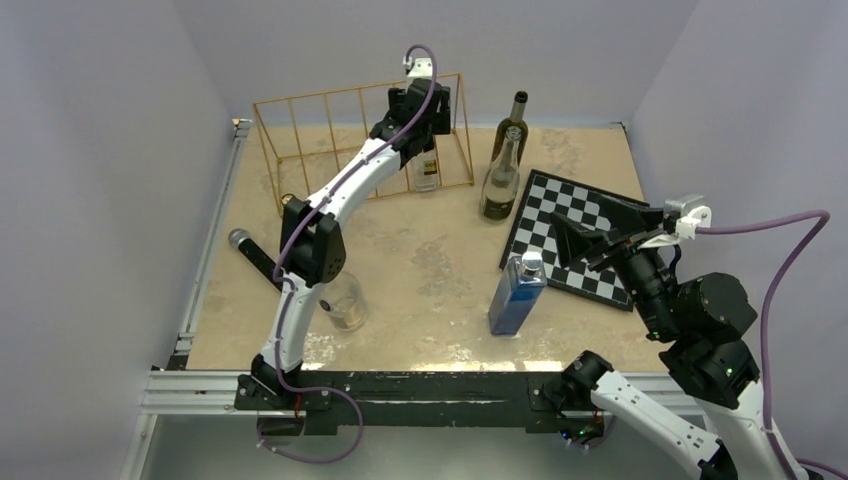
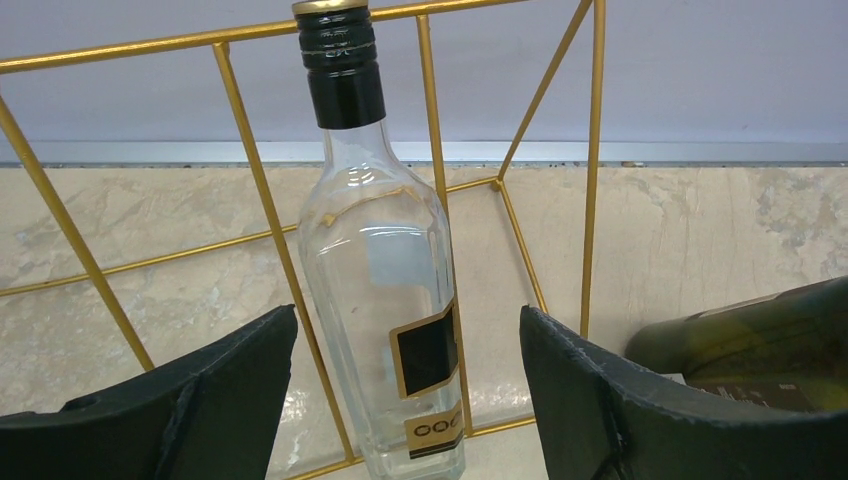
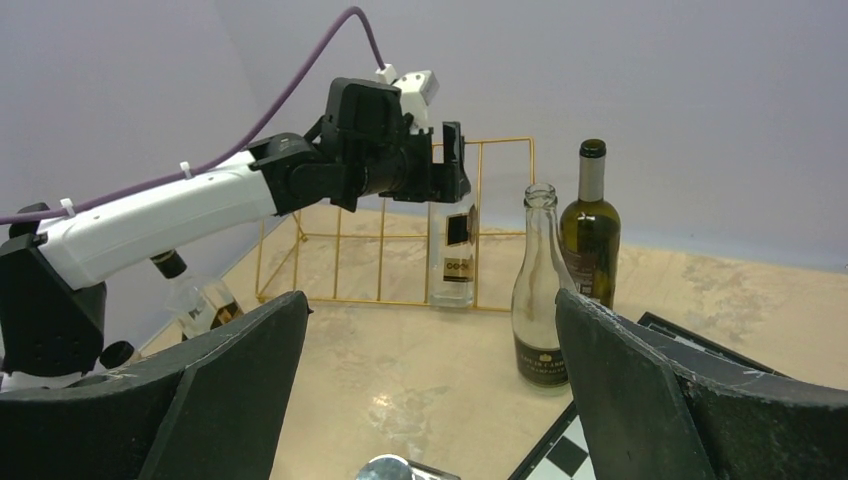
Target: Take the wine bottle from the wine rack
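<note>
The gold wire wine rack (image 1: 330,100) stands at the back of the table. A clear wine bottle (image 1: 427,172) with a black cap stands upright just in front of its wires. My left gripper (image 1: 428,128) is open at the bottle's upper part. In the left wrist view the bottle (image 2: 385,290) stands in front of the rack's wires (image 2: 150,43), in the gap between the black fingers (image 2: 200,400), touching neither. My right gripper (image 1: 585,240) is open and empty above the chessboard. The right wrist view shows the rack (image 3: 381,260), the bottle (image 3: 458,255) and the left gripper (image 3: 450,165).
A dark green bottle (image 1: 513,125) and a clear empty bottle (image 1: 500,180) stand right of the rack. A chessboard (image 1: 560,200) lies at right. A blue bottle (image 1: 517,293) stands front centre. A clear bottle (image 1: 345,300) and a dark stick-like object (image 1: 252,255) lie by the left arm.
</note>
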